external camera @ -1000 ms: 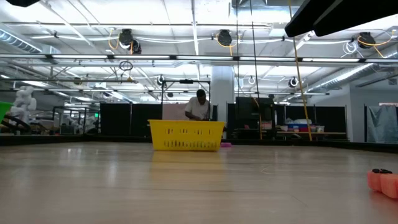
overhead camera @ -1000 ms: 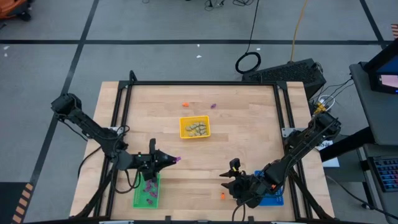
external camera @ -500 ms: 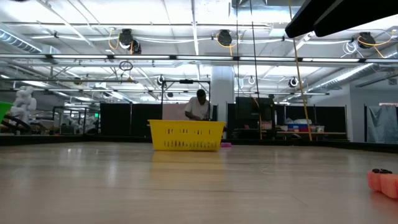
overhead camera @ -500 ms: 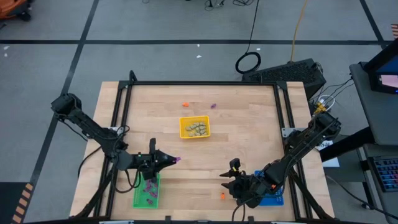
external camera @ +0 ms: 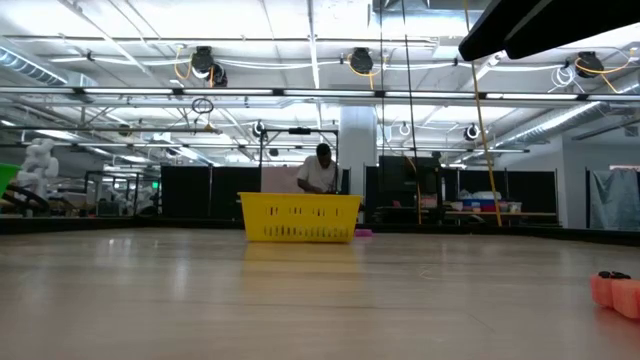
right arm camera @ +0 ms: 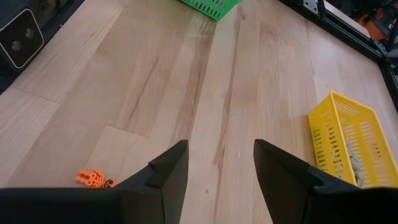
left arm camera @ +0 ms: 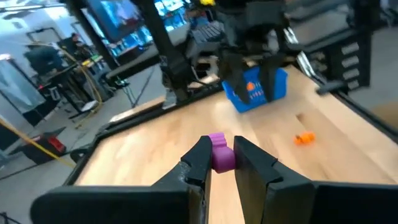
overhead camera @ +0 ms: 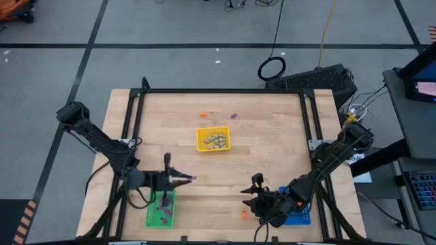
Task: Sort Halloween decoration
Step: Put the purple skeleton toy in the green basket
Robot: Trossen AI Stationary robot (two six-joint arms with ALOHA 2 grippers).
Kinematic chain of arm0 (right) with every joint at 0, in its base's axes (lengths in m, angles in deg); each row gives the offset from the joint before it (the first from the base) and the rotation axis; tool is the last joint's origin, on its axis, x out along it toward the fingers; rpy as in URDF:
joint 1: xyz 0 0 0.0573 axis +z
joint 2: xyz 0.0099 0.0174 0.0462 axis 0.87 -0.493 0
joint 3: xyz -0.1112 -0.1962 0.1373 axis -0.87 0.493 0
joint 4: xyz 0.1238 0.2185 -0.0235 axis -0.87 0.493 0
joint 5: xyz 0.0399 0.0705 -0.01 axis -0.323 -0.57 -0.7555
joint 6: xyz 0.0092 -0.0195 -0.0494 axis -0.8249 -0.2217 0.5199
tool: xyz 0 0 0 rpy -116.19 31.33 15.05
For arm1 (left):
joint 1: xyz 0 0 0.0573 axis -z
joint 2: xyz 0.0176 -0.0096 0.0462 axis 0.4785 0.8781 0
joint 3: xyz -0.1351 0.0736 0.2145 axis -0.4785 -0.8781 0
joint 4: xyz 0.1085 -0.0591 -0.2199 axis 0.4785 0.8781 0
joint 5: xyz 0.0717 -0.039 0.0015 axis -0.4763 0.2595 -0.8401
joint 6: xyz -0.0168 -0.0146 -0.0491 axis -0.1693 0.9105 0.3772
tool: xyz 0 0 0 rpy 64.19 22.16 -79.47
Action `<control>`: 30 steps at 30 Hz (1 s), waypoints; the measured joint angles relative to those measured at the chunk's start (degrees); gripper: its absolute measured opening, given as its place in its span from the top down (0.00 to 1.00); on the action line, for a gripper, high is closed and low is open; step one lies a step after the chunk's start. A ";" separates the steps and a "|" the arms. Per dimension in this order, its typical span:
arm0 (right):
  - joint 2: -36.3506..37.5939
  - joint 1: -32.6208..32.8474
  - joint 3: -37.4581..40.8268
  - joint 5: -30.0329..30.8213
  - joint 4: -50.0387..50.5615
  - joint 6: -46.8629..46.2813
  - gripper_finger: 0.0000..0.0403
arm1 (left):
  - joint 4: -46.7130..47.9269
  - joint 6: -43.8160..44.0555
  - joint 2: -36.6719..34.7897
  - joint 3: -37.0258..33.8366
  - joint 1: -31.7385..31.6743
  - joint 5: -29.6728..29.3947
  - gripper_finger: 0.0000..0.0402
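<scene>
My left gripper [overhead camera: 188,179] hovers just beyond the far end of the green tray [overhead camera: 161,212], shut on a small purple Halloween trinket [left arm camera: 219,153]. The green tray holds several purple trinkets. The yellow tray [overhead camera: 214,139] at the table's middle holds beige-grey ones. My right gripper [overhead camera: 248,197] hangs open over the near middle of the table, nothing between its fingers [right arm camera: 168,168]. An orange trinket [overhead camera: 242,214] lies on the wood near it. The blue tray [left arm camera: 255,90] holds orange pieces and is partly under my right arm. My left gripper pinches the purple trinket [left arm camera: 221,160] between its two fingertips, and part of it sticks out past them. The fingers run about level and point toward the table's right side. The trinket is lifted clear of the table.
One orange trinket [overhead camera: 203,113] and one purple trinket [overhead camera: 233,116] lie loose beyond the yellow tray, near the far edge. A black frame [overhead camera: 225,90] rims the table. Bare wood lies between the trays. A person stands in the room far behind the table [external camera: 320,170].
My left gripper has rolled about its own pointing line while staying in place, still shut on the purple trinket, which has turned with it. My right arm has kept still.
</scene>
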 joint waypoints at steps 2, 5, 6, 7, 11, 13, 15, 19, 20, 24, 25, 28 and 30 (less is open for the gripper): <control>0.00 0.00 0.00 0.00 0.00 0.00 0.59 | 5.31 1.55 0.00 2.10 1.06 -0.97 0.87; 0.00 0.00 0.00 0.00 0.03 -0.42 0.59 | 15.65 7.06 0.00 6.68 2.21 -2.88 0.87; 0.00 0.00 0.00 0.00 0.04 -0.43 0.59 | 18.85 9.24 0.01 8.22 2.49 -3.00 0.87; 0.00 0.00 0.00 0.00 0.04 -0.42 0.59 | 22.14 11.37 0.00 9.85 2.76 -2.99 0.87; 0.00 0.01 0.00 -0.02 0.31 -1.32 0.59 | 33.64 22.48 0.00 15.42 3.49 -0.90 0.87; 0.00 0.00 0.00 -0.02 0.44 -1.66 0.59 | 39.40 29.25 0.00 17.50 3.97 1.91 0.87; 0.00 0.00 0.00 -0.02 0.50 -1.68 0.59 | 43.63 36.31 0.00 19.07 4.58 4.66 0.87; 0.00 0.00 0.00 -0.02 0.48 -1.69 0.59 | 48.36 48.60 0.01 19.92 6.35 9.60 0.87; 0.00 0.00 0.00 -0.02 0.48 -1.68 0.59 | 49.14 51.38 0.01 20.04 6.86 10.89 0.87; 0.00 0.00 0.00 -0.01 0.48 -1.68 0.59 | 51.98 59.64 0.29 20.14 9.29 14.09 0.87; 0.00 0.00 0.00 -0.02 0.46 -1.68 0.59 | 52.55 61.18 0.53 20.14 9.96 14.40 0.87; 0.00 0.00 0.00 -0.02 0.46 -1.70 0.59 | 53.79 65.51 1.57 20.14 11.66 15.65 0.87; 0.00 0.00 0.00 -0.02 0.46 -1.70 0.59 | 54.38 67.64 2.74 20.14 12.56 16.70 0.87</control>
